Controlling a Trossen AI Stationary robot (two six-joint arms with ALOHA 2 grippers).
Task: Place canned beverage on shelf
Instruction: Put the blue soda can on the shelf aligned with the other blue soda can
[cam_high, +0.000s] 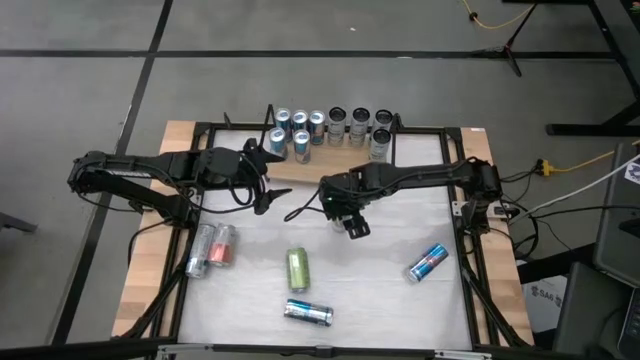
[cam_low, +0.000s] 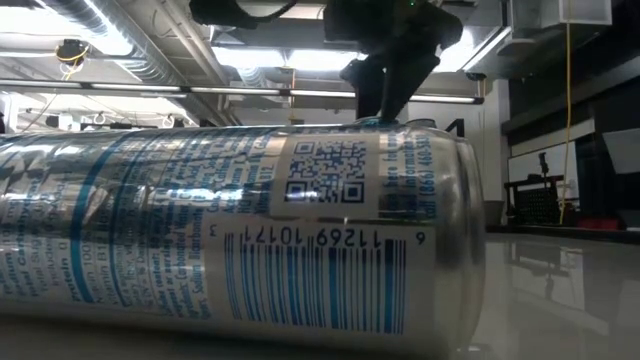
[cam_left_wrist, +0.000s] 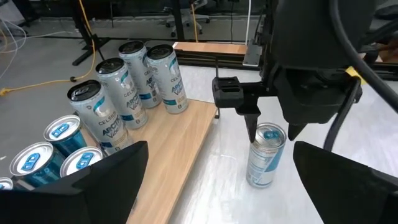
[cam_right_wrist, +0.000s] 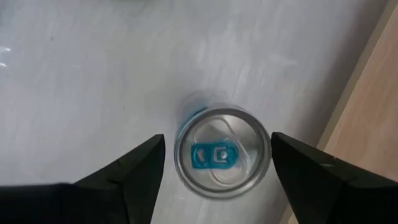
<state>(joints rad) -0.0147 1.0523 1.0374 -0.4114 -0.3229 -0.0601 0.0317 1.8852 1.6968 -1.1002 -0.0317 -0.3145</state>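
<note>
A silver-and-blue can (cam_left_wrist: 265, 155) stands upright on the white table, just off the near edge of the shelf's wooden board (cam_left_wrist: 180, 143). My right gripper (cam_right_wrist: 217, 163) reaches down over it from above, part open around its top (cam_high: 354, 226). My left gripper (cam_left_wrist: 221, 186) hovers open near the board's left end (cam_high: 262, 190) with nothing between its fingers. Several cans (cam_high: 330, 128) stand upright on the shelf. My right gripper straddles the can just below its top rim (cam_right_wrist: 268, 163), one finger (cam_right_wrist: 140, 171) on each side. The fingers come from above, pointing steeply down, and only their free ends (cam_left_wrist: 252, 132) reach the can. The can stays upright, its base on the table.
Loose cans lie on their sides on the table: a red-and-silver pair (cam_high: 210, 250) at the left, a green one (cam_high: 298, 268), a blue-and-silver one (cam_high: 308, 313) near the front edge that fills the low view (cam_low: 240, 240), and a blue-and-red one (cam_high: 428, 262) at the right.
</note>
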